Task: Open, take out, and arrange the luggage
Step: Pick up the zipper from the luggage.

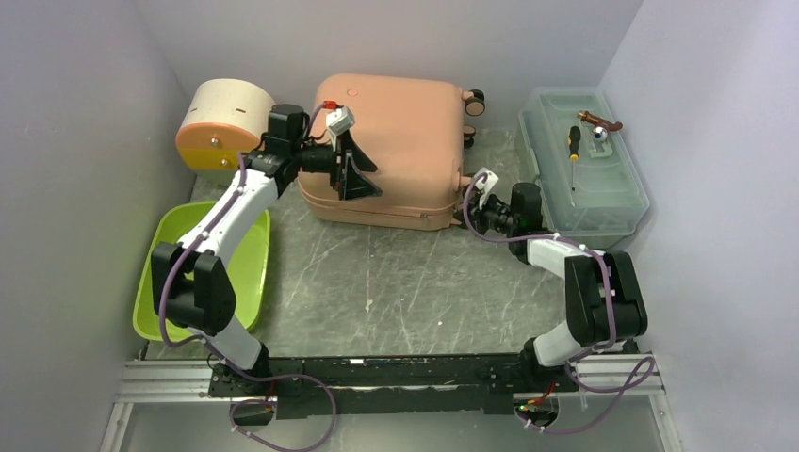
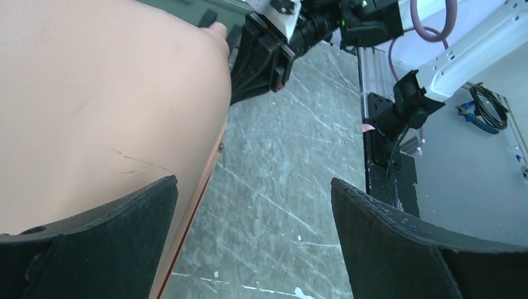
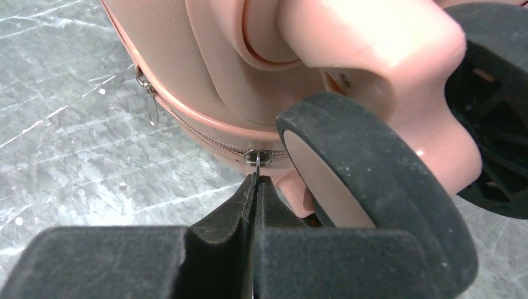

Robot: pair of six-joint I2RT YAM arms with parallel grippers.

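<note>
The salmon-pink luggage [image 1: 396, 141] lies flat and zipped at the back of the table. My left gripper [image 1: 358, 179] is open and hovers over its front left edge. In the left wrist view one finger stands over the shell [image 2: 93, 106], the other over the table, and the gripper [image 2: 254, 187] is empty. My right gripper [image 1: 468, 209] is at the front right corner, beside a dark wheel [image 3: 361, 187]. In the right wrist view it [image 3: 256, 180] is shut on the metal zipper pull [image 3: 256, 163] on the shell's [image 3: 205, 62] seam. A second pull [image 3: 151, 106] hangs further left.
A cream half-round box [image 1: 221, 118] with an orange front stands left of the luggage. A lime-green tub [image 1: 212, 273] sits at the left. A translucent toolbox [image 1: 584, 169] carrying a screwdriver [image 1: 573, 151] stands at the right. Walls close in on three sides.
</note>
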